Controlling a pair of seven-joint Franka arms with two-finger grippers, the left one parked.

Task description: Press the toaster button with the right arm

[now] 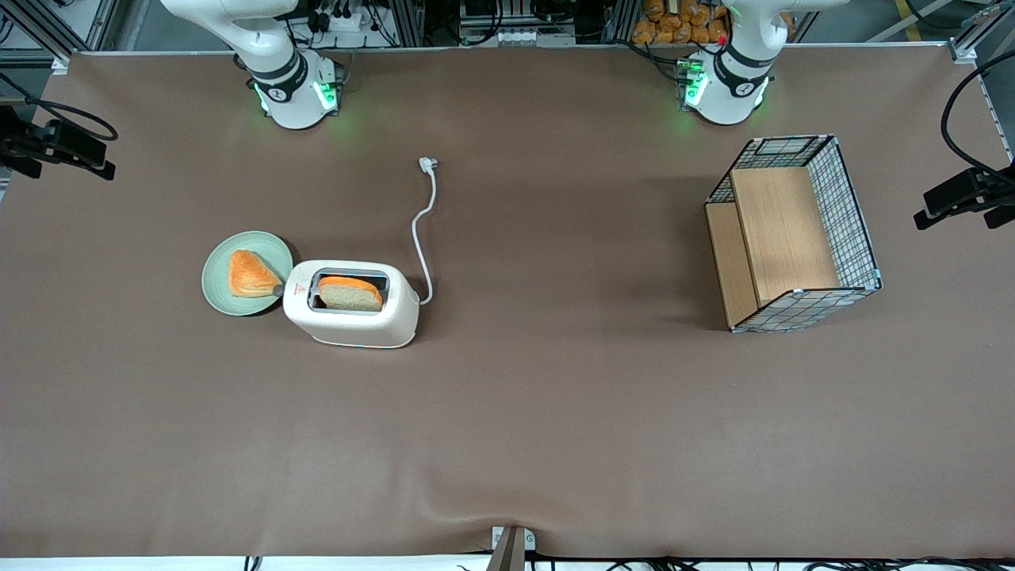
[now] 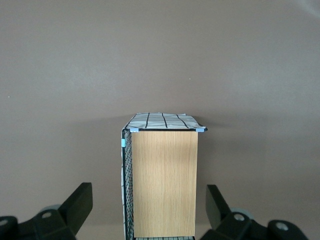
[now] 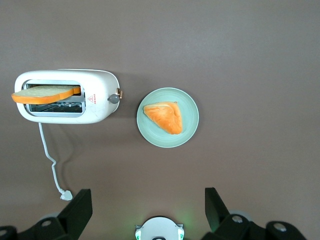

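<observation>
Overhead, gripper [image 3: 148, 212] hung high above toaster [image 3: 97, 95] and plate [image 3: 168, 117], fingers [image 3: 75, 210] spread apart, button [image 3: 114, 98] untouched, bread [image 3: 46, 93] in slot.

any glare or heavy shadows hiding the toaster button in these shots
Front view: even light, soft shadow beside the toaster, the button small but visible against the plate. Right wrist view: the button is sharp, without glare; the gripper is high above the table, fingers open and dark. Left wrist view: only the basket, evenly lit.
</observation>
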